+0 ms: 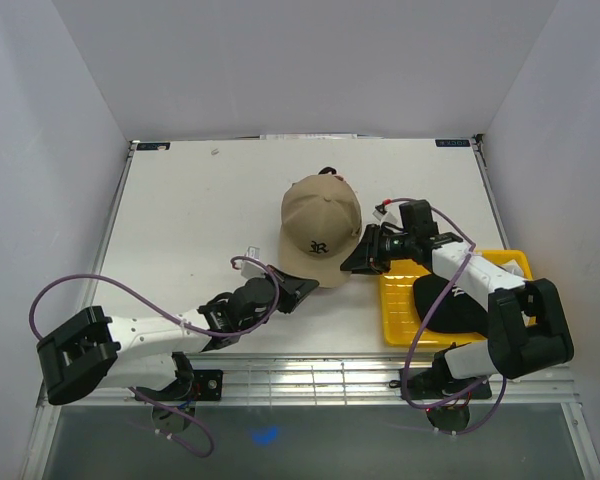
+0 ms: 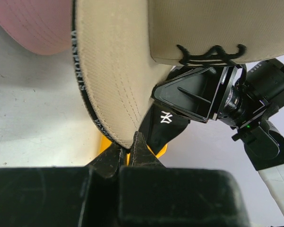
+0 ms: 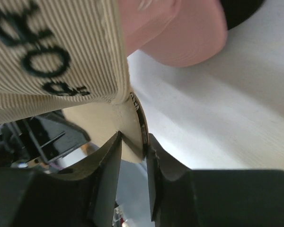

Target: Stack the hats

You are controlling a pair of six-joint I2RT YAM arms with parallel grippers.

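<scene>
We see the tan cap (image 1: 318,215) mid-frame on the table (image 1: 200,200), over the pink cap (image 2: 33,23) — left pincer (image 1: 305,288) clamps tight on one brim edge, right pincer (image 1: 352,262) is opening at the opposite edge, yellow tray (image 1: 400,300) crowding the lower right.

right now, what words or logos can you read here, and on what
"VEN PORIS", roughly: white print on the black brim edge of the tan cap.
Black stitched monogram on its front: letters unclear.
White emblem on the black cap in the tray: "NY".
Table corner labels: too small.
</scene>
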